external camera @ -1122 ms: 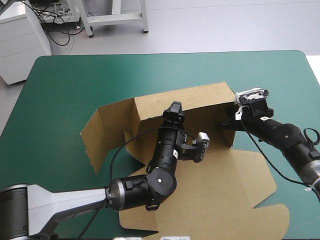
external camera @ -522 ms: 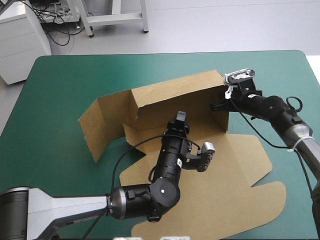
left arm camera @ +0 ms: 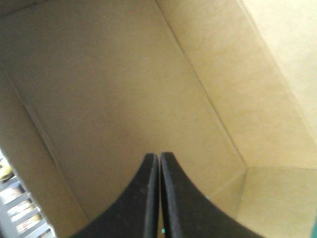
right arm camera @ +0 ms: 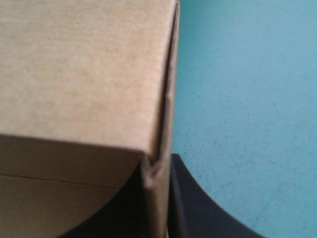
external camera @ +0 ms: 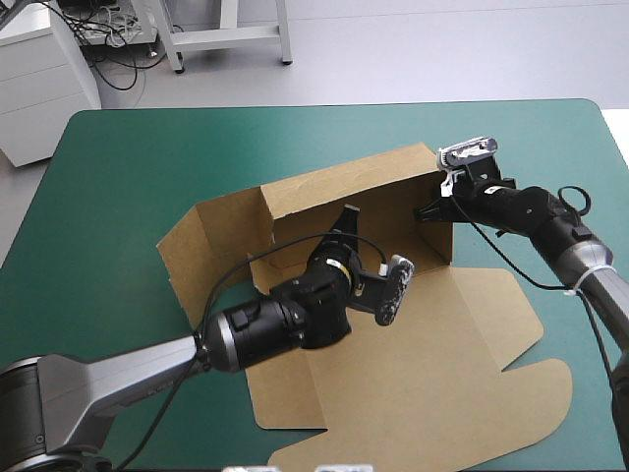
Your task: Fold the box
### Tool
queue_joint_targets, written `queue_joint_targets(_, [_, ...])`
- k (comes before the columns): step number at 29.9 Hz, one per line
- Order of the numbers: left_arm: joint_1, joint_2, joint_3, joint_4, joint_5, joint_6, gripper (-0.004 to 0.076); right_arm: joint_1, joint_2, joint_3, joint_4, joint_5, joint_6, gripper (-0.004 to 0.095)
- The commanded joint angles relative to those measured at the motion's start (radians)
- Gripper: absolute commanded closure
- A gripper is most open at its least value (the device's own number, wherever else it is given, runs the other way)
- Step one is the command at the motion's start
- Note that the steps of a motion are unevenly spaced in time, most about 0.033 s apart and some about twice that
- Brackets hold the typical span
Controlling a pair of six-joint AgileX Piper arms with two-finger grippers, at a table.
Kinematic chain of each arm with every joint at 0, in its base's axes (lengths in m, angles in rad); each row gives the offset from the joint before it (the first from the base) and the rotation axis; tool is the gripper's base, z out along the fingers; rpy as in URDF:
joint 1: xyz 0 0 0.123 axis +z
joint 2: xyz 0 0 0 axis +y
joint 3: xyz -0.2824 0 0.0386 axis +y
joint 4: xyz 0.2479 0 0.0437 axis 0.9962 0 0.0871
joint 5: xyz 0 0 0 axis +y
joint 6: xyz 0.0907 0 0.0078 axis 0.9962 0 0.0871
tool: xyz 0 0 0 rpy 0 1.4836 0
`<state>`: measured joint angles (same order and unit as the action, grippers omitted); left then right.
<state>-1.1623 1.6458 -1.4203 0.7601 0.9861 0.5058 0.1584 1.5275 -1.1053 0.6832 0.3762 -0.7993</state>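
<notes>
The box is located at the middle of the table. Its long axis runs between the left and right edges, and the lid panel is laid flat toward the near edge. The right gripper is clamped on the upright corner at the box's right end. The left gripper is held inside the tray, fingers pressed together with nothing between them, and the rear wall lies directly ahead. The splayed left end wall is nearer the left gripper and is judged the next part to be raised.
</notes>
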Motion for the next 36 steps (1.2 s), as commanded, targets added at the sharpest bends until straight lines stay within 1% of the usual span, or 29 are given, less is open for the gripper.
queue_joint_targets(1, [0.074, -0.044, -0.203, -0.289, 0.094, 0.217, 0.0731, -0.001, -0.040, -0.038, 0.025, -0.032, 0.008, 0.0916])
queue_joint_targets(3, [0.145, -0.044, -0.313, -0.441, 0.173, 0.302, 0.0731, -0.001, -0.040, -0.038, 0.025, -0.032, 0.008, 0.0916])
queue_joint_targets(5, [0.238, -0.044, -0.401, -0.552, 0.213, 0.330, 0.0731, -0.001, -0.040, -0.038, 0.025, -0.032, 0.008, 0.0916])
queue_joint_targets(8, [0.396, -0.044, -0.481, -0.672, 0.224, 0.332, 0.0731, -0.001, -0.040, -0.038, 0.025, -0.032, 0.008, 0.0916])
queue_joint_targets(10, [0.499, -0.044, -0.507, -0.768, 0.224, 0.331, 0.0731, -0.001, -0.040, -0.038, 0.025, -0.030, 0.010, 0.0916])
queue_joint_targets(13, [0.708, -0.044, -0.504, -0.966, 0.222, 0.307, 0.0731, -0.001, -0.040, -0.038, 0.025, -0.016, 0.015, 0.0916])
queue_joint_targets(14, [0.791, -0.042, -0.501, -1.023, 0.229, 0.287, 0.0731, -0.001, -0.040, -0.038, 0.025, -0.008, 0.015, 0.0916])
queue_joint_targets(17, [0.968, -0.026, -0.493, -1.143, 0.260, 0.240, 0.0732, -0.001, -0.040, -0.038, 0.025, 0.001, 0.015, 0.0916])
queue_joint_targets(21, [1.152, -0.002, -0.486, -1.223, 0.311, 0.167, 0.0752, -0.001, -0.040, -0.038, 0.025, 0.010, 0.015, 0.0916])
queue_joint_targets(26, [1.324, 0.017, -0.479, -1.231, 0.311, 0.043, 0.0756, -0.001, -0.040, -0.038, 0.027, 0.015, 0.015, 0.0916])
queue_joint_targets(31, [1.415, 0.017, -0.426, -1.246, 0.309, 0.038, 0.0756, -0.001, -0.038, -0.038, 0.027, 0.019, 0.017, 0.0916])
queue_joint_targets(36, [1.477, 0.017, -0.307, -1.246, 0.280, 0.022, 0.0756, -0.001, -0.028, -0.038, 0.027, 0.016, 0.038, 0.0916])
